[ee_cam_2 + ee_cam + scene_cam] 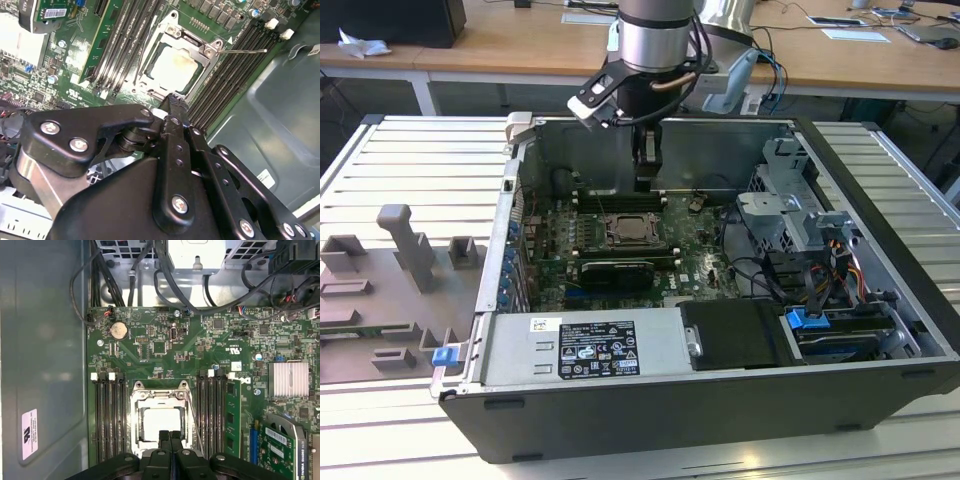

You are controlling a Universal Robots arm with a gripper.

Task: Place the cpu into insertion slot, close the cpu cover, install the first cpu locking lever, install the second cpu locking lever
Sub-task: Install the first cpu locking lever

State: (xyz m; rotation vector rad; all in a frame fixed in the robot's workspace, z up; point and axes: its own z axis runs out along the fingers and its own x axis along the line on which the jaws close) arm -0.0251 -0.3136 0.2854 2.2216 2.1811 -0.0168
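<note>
The cpu (160, 422) lies flat in the insertion slot (134, 446), its pale silver face up; it also shows in the second wrist view (175, 67) and the exterior view (633, 230). The cpu cover (137, 405) is folded down around it as a silver frame (192, 42). A thin wire lever (245, 50) sticks out sideways from one socket corner over the memory slots. Another lever (194, 420) runs slanted along the socket's side. My gripper (170, 435) hangs just above the socket's edge, shut with nothing between its fingers (175, 102).
Black memory slots (110, 415) flank the socket on both sides. A black graphics card (615, 272) lies nearer the front. Cables (165, 285), a drive cage (790, 200) and the case walls (720, 150) ring the board. Grey fixtures (405, 250) stand at the exterior view's left.
</note>
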